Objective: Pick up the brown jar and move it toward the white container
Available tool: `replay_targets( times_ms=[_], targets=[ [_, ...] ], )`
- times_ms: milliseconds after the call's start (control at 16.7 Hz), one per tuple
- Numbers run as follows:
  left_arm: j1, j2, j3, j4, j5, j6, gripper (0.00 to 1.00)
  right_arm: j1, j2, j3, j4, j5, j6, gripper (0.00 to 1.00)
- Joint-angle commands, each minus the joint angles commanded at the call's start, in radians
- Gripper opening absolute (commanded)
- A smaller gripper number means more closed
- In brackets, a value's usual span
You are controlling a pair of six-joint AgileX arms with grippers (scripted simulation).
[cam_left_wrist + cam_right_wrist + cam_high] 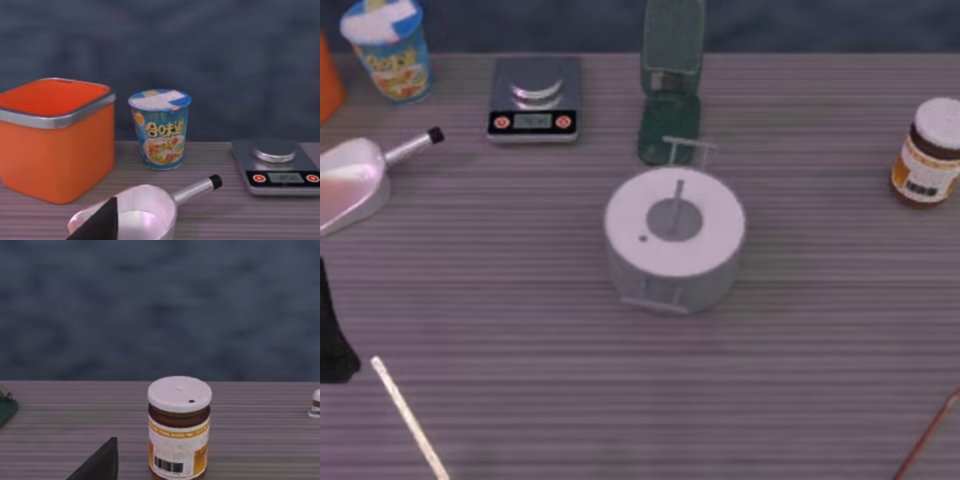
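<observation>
The white container point(675, 240) sits at the table's centre; the brown jar point(927, 152) stands upright well apart at its two o'clock, near the right edge. Only one jaw of each gripper shows, so their opening cannot be told. The jar's yellow-white label bears a barcode.

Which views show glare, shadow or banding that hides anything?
Top view: the table shows horizontal banding, and the scoop is washed pale; the white container casts hardly any shadow. Left wrist view: shine on the scale. Right wrist view: the brown jar evenly lit, barcode legible.
</observation>
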Motion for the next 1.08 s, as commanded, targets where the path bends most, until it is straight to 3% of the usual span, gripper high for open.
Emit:
replay_targets(
  times_ms=[240, 540, 780, 1080],
  targets=[
    [0.000, 0.000, 0.000, 0.000, 0.000, 0.000, 1.00, -0.003, 0.029, 0.022, -0.029, 0.002, -0.002, 1.00],
    [0.000, 0.000, 0.000, 0.000, 0.000, 0.000, 1.00, -0.031, 0.283, 0.223, -0.248, 0.021, -0.018, 1.00],
    [0.000, 0.000, 0.000, 0.000, 0.000, 0.000, 1.00, -0.061, 0.638, 0.538, -0.508, 0.039, -0.046, 1.00],
    [0.000, 0.000, 0.000, 0.000, 0.000, 0.000, 1.00, -0.081, 1.147, 1.088, -0.819, 0.046, -0.099, 1.00]
  ],
)
